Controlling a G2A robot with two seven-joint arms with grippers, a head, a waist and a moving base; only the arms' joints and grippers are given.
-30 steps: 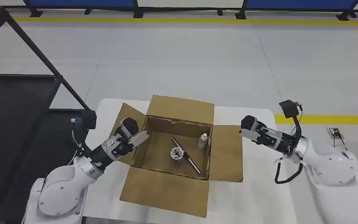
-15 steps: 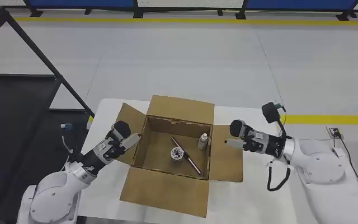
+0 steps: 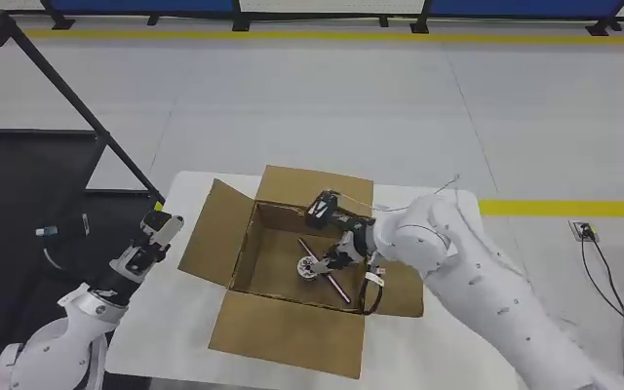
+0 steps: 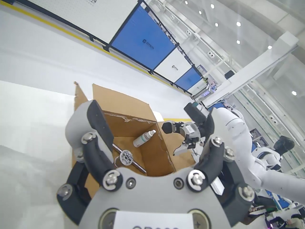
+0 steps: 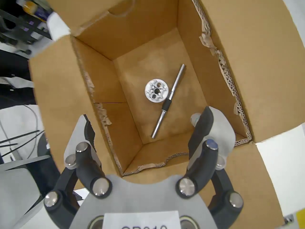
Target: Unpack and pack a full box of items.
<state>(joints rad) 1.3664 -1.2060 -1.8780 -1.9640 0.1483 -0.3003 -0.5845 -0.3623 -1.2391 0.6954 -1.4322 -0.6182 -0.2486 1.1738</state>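
Right wrist view: box w/ disc, rod, spray bottle; R end effector spread above, L end effector spread.

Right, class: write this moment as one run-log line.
right claw: open, above open box | left claw: open, beside box | in box: disc, rod, bottle

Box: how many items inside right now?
3. A metal disc mid-floor; a rod lying beside it; a small white bottle by a side wall, near the right claw. The claw hides some floor, so maybe more.
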